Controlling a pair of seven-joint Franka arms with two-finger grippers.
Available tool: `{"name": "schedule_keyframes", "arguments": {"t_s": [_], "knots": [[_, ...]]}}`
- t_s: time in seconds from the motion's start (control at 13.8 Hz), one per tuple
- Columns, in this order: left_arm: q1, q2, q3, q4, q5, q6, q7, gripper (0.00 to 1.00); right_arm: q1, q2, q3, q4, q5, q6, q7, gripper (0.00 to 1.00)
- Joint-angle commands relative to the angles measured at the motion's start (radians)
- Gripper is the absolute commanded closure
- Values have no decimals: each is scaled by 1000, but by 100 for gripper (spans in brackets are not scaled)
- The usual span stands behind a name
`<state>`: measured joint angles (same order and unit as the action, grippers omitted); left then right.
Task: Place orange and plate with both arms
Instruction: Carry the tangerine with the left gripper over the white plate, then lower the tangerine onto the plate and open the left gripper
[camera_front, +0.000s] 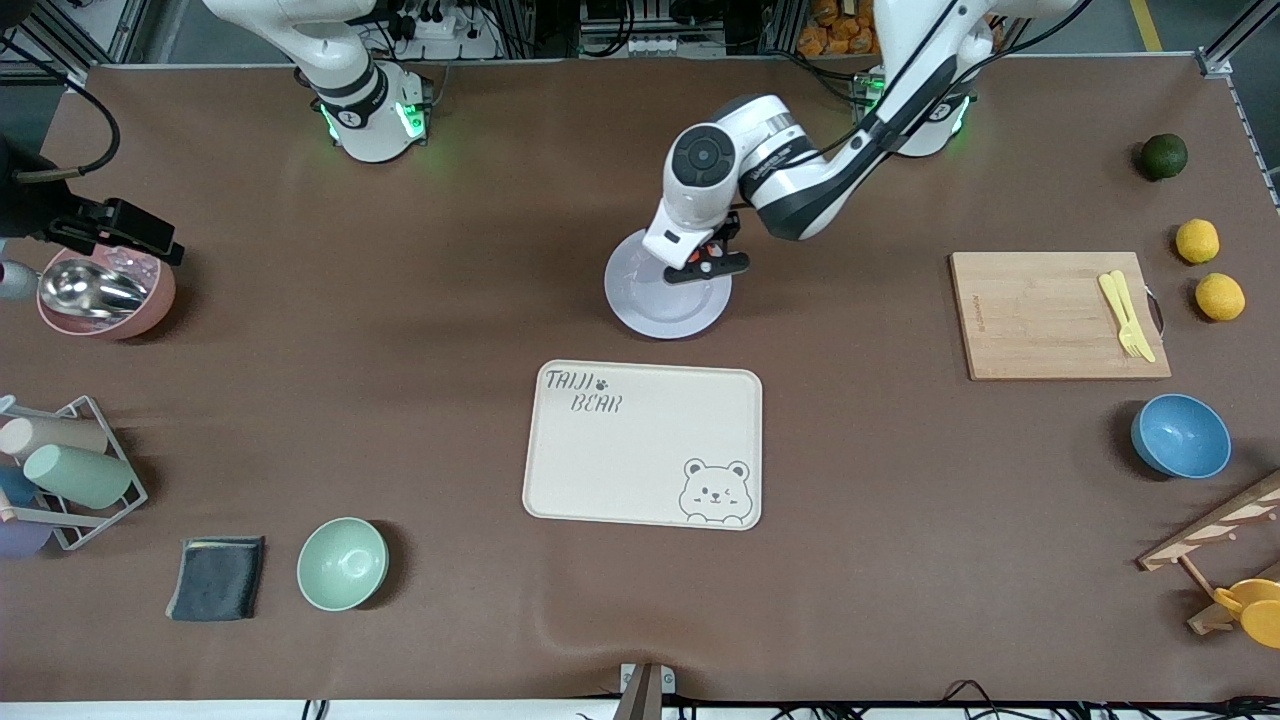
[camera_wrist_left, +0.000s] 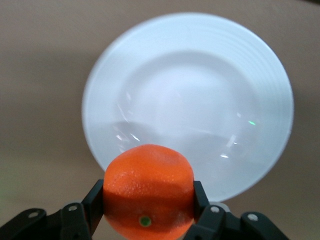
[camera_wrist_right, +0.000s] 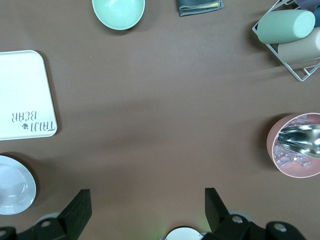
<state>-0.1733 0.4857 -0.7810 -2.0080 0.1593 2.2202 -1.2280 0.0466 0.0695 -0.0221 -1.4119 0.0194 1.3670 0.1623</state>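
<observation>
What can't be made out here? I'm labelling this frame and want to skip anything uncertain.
- Orange: hidden by the left arm in the front view; shows only in the left wrist view.
- Left gripper: height above the plate unclear.
- Right gripper: at the front view's edge, over the pink bowl; cut off there.

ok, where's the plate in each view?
Front view: plate on the table just above the tray, partly under the left gripper.
Left wrist view: plate fills most of the picture, with the orange held in front of it.
Right wrist view: plate cut off at the edge, beside the tray.
Shared landmark: the plate itself; the tray shows in front and right wrist views only.
</observation>
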Motion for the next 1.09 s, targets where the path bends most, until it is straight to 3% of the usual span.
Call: {"name": "schedule_keyframes", "arguments": {"t_s": [0.0, 0.15, 0.36, 0.44, 0.51, 0.58, 0.87, 1.02], "knots": [[-61, 109, 44, 112, 49, 2, -73, 77, -8, 1, 5, -1, 11, -3, -9, 0], [-100, 132, 91, 129, 91, 2, -85, 71, -8, 1, 5, -1, 11, -3, -9, 0], [-107, 191, 100, 185, 124, 2, -85, 61, -8, 9, 5, -1, 11, -3, -9, 0], [-107, 204, 101, 196, 138, 2, -87, 50, -8, 10, 5, -1, 11, -3, -9, 0], [-107, 208, 103, 198, 144, 2, -87, 17, -10, 10, 5, -1, 11, -3, -9, 0], [-107, 206, 103, 195, 144, 2, -88, 0, -10, 10, 5, -1, 11, -3, -9, 0], [-97, 177, 103, 198, 146, -7, -102, 0, -10, 12, 5, -2, 11, -5, -9, 0], [-75, 95, 101, 198, 143, -55, -102, 0, -10, 12, 5, -1, 13, -9, -9, 0]]}}
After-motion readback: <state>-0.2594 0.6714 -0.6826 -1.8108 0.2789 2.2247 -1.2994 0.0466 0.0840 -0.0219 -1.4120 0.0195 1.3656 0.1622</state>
